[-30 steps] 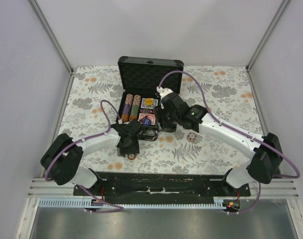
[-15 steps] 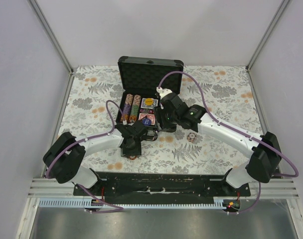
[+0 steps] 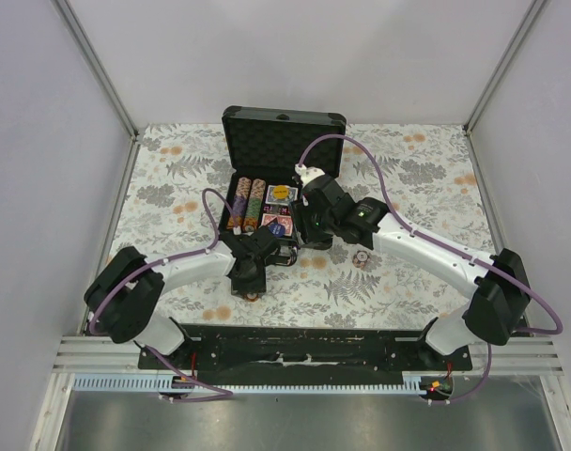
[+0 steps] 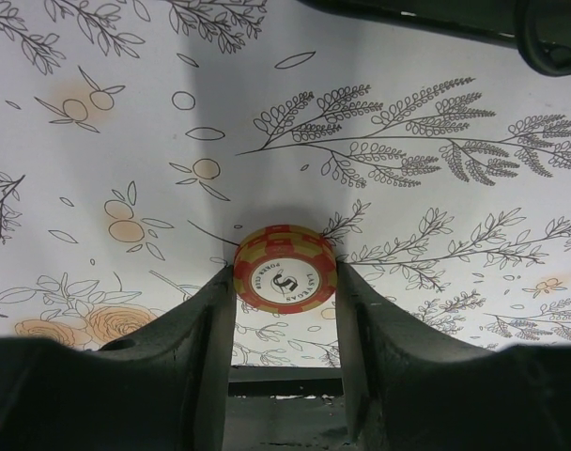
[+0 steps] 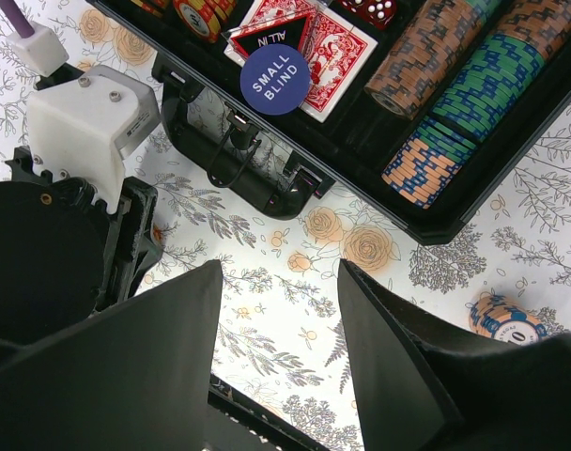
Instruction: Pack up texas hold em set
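A short stack of red-and-yellow striped poker chips [image 4: 285,272], face-up, with the white floral tablecloth [image 4: 408,85] all around, near the front wall of the open black foam-lined hard case [image 3: 284,136]. Pinched narrow at two opposite edges by the left gripper [image 4: 285,282], both fingers [image 4: 206,329] apparently touching the rim. Impossible to tell whether already off the cloth. Spread wide and empty, the right gripper [image 5: 280,277], hovering over bare cloth beside the black case handle [image 5: 239,169].

Likely trouble:
- **Weak grip:** short stack, smooth cloth, shallow purchase. Easy to squirt the chips out sideways or tip them on edge during a lift.
- **Crowding:** possible clash of wrists, with both arms at the same front edge of the case.
- **Misplacement:** some risk of dropping the chips onto the cards rather than into a chip row.

What each view adds:
- **Left wrist:** contact at the chips, hidden from above under the arm.
- **Right wrist:**
  - rows of orange, green and blue striped chips [image 5: 455,103] in the case;
  - a round blue "SMALL BLIND" button [image 5: 276,80] and a black triangular button [image 5: 270,39] on the red card deck [image 5: 337,52];
  - a loose stack of orange-and-blue chips [image 5: 500,319] on the cloth.
- **Top camera alone:** the raised lid and the spread of both arms.
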`<state>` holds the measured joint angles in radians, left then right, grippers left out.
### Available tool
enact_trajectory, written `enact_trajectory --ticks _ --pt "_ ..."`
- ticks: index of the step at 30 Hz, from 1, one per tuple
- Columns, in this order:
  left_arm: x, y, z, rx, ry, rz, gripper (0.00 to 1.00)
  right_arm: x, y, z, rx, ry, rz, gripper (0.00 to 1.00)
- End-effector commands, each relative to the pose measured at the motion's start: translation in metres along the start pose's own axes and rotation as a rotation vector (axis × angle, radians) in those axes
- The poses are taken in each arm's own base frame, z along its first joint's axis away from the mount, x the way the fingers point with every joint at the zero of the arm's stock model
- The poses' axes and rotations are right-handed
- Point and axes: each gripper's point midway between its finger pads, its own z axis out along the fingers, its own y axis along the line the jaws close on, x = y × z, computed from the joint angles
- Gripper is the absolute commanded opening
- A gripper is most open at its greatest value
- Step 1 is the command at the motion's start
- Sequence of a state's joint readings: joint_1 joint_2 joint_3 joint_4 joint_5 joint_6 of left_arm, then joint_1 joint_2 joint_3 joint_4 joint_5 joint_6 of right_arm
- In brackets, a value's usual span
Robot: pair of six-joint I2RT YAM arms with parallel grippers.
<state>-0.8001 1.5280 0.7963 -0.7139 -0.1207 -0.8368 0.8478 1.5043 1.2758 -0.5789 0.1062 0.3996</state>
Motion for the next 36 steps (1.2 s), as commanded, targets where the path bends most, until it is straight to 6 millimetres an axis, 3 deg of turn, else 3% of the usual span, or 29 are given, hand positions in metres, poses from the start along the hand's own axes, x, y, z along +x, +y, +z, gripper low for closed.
enact_trajectory --ticks 1,8,19,26,31,36 --pt "0.011 0.006 0.018 -0.027 0.009 -0.017 0.28 -0.013 0.005 -0.011 -0.017 -0.050 0.019 0.60" --pt "-0.020 -0.004 -0.022 0.004 -0.106 -0.046 0.28 -0.017 0.006 -0.017 -0.030 -0.071 0.035 0.60" --pt "-0.044 -0.016 -0.062 0.064 -0.193 -0.133 0.29 -0.005 0.005 -0.024 -0.062 -0.095 0.062 0.60" --pt "-0.073 -0.023 -0.102 0.102 -0.283 -0.246 0.30 0.003 0.023 -0.039 -0.218 -0.158 0.075 0.62" --pt "-0.104 -0.026 -0.137 0.145 -0.342 -0.339 0.30 0.003 0.041 -0.049 -0.368 -0.242 0.085 0.72" --pt "-0.133 -0.032 -0.172 0.237 -0.396 -0.440 0.30 -0.015 0.057 -0.056 -0.489 -0.379 0.138 0.82"
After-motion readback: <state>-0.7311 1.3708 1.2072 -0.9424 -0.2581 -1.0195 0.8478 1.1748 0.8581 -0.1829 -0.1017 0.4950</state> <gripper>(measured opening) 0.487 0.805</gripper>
